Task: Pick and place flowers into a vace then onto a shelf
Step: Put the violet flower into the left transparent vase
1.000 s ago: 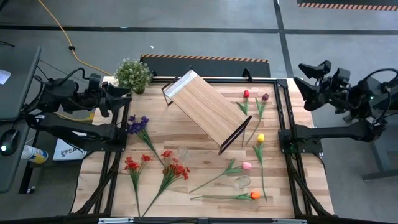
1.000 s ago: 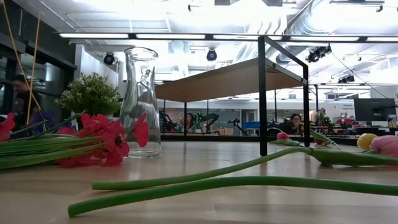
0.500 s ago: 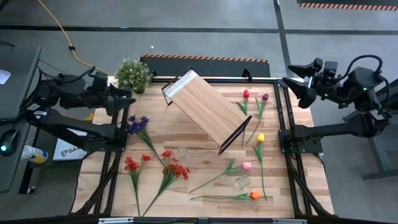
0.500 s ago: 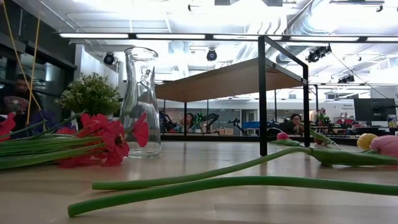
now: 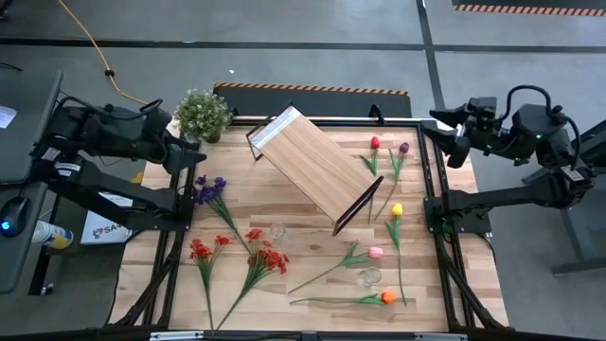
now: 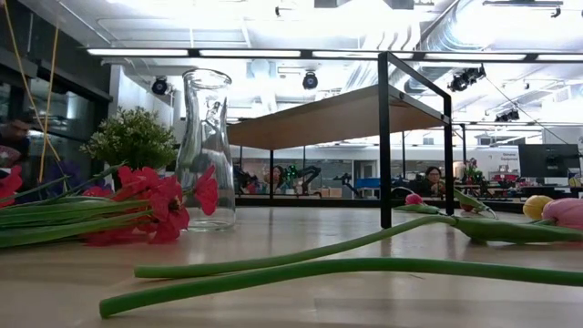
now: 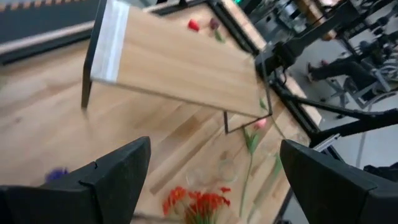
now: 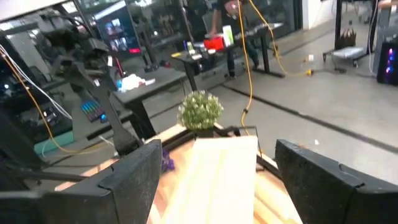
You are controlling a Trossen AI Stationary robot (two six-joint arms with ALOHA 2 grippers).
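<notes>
The flowers lie flat on the table: a purple sprig, red sprays, and tulips in red, yellow, pink and orange. A clear glass vase stands upright among them, and another stands near the pink tulip. The shelf stands slantwise on its black legs mid-table. My left gripper hovers open over the table's left edge. My right gripper hovers open at the far right corner. Neither holds anything.
A bushy green potted plant stands at the far left corner. Black frame rails run along the table's left and right sides. Bare planks lie between the shelf and the left rail and along the near edge.
My left gripper has tipped down toward the table. My right gripper has swung in toward the table's far right corner and rolled. Both stay open. The flowers, vases and shelf have kept still.
</notes>
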